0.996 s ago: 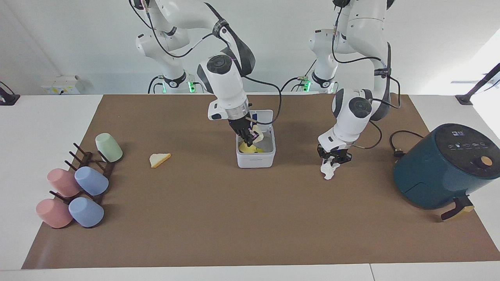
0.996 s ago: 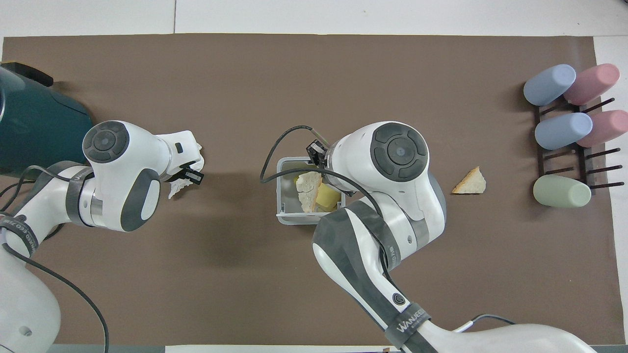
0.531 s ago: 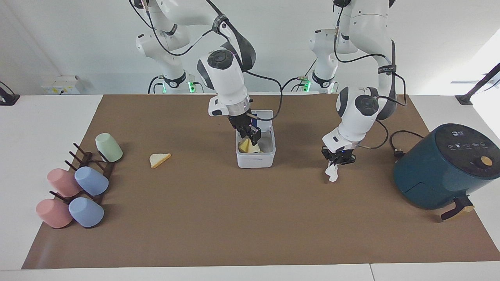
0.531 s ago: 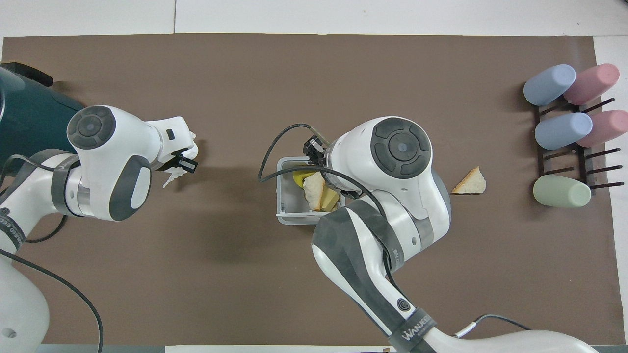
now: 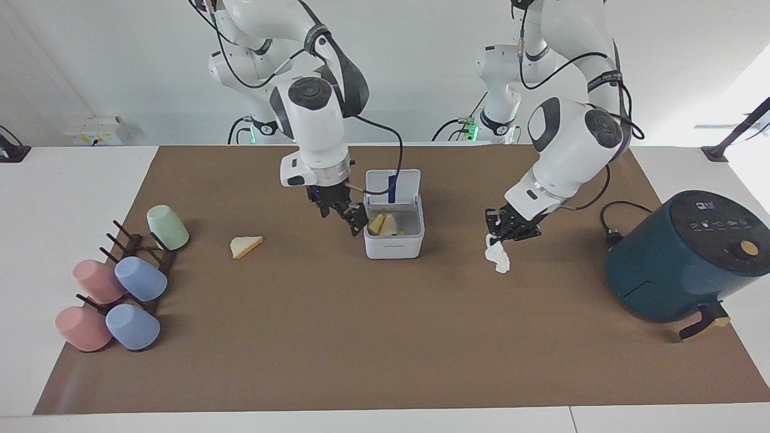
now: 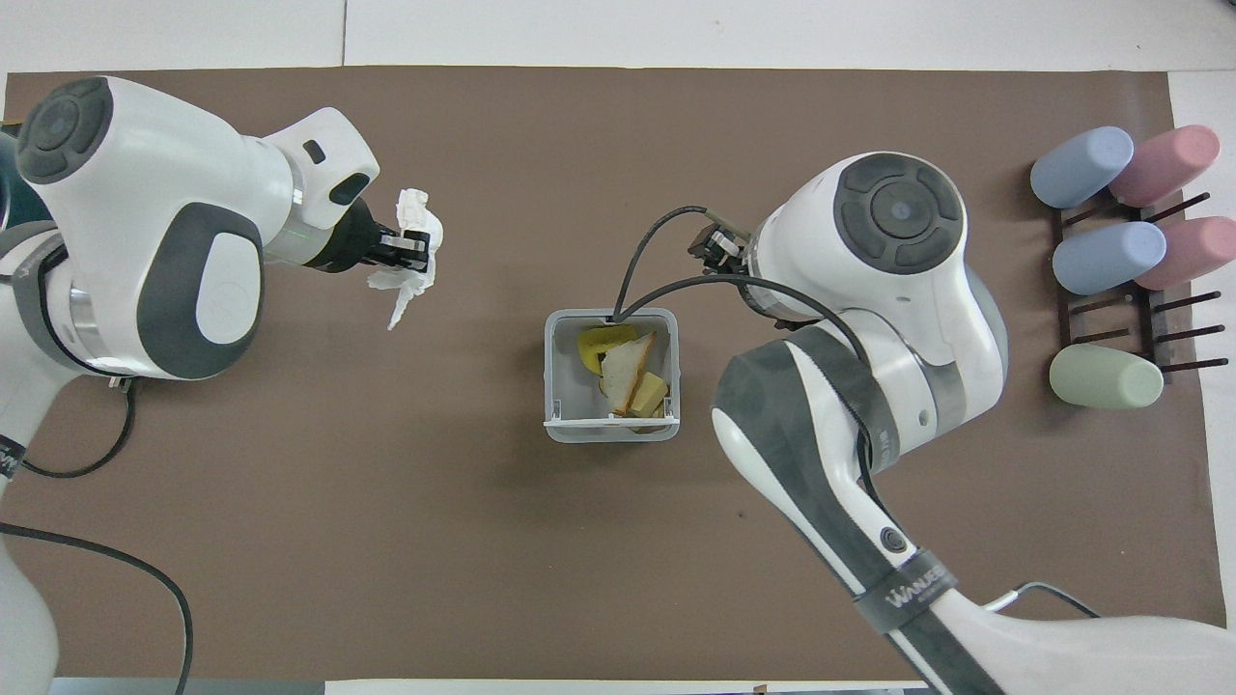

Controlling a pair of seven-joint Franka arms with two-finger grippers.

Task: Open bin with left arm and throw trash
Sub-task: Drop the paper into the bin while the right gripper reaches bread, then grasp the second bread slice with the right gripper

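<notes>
Brown mat (image 5: 385,337), open bin (image 5: 394,243), left gripper (image 5: 503,231) clasping paper wad (image 5: 497,255)

Both arms are glossy white with rounded shells and dark grey bands at the joints. Each wrist carries a round dark grey cap with concentric rings. Black cables loop loosely along the links, held by dark straps; the right arm's strap bears white lettering. The left gripper (image 5: 504,231) and right gripper (image 5: 344,213) are black and angular. Green lights glow at the bases.
</notes>
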